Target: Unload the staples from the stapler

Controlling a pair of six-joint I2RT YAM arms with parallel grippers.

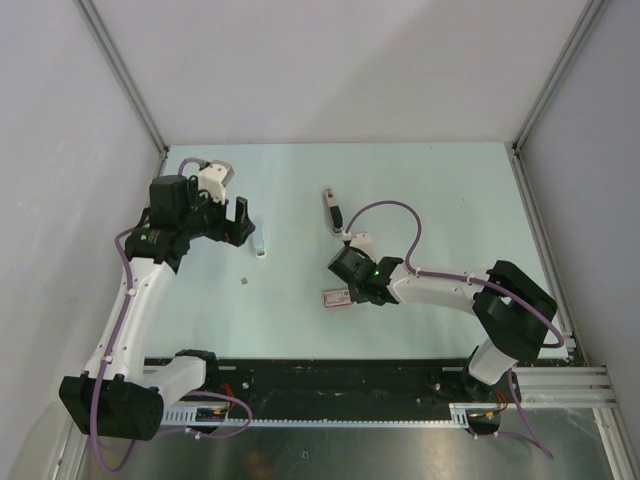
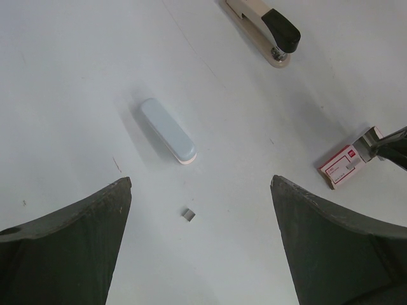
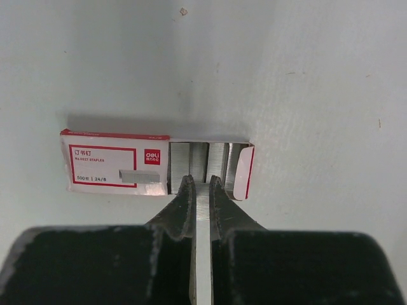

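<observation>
The right gripper (image 3: 200,182) is pinching a grey metal strip of staples (image 3: 202,213) over the pink-and-white box (image 3: 114,164) — the slim tan-and-black stapler (image 1: 332,208) is lying at its 12 o'clock, long axis roughly 12-to-6; the left gripper (image 2: 200,181) is hanging open at the stapler's 9 o'clock.

stapler (image 2: 264,28): tan matt body, glossy black plastic top | box (image 3: 117,163): printed card | staples (image 3: 191,159) in box: bright metal | table (image 2: 63,76): smooth, matt

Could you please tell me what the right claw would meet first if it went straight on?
Probably the open end of the staple box, just ahead of the right claw and the staples it grips.
</observation>
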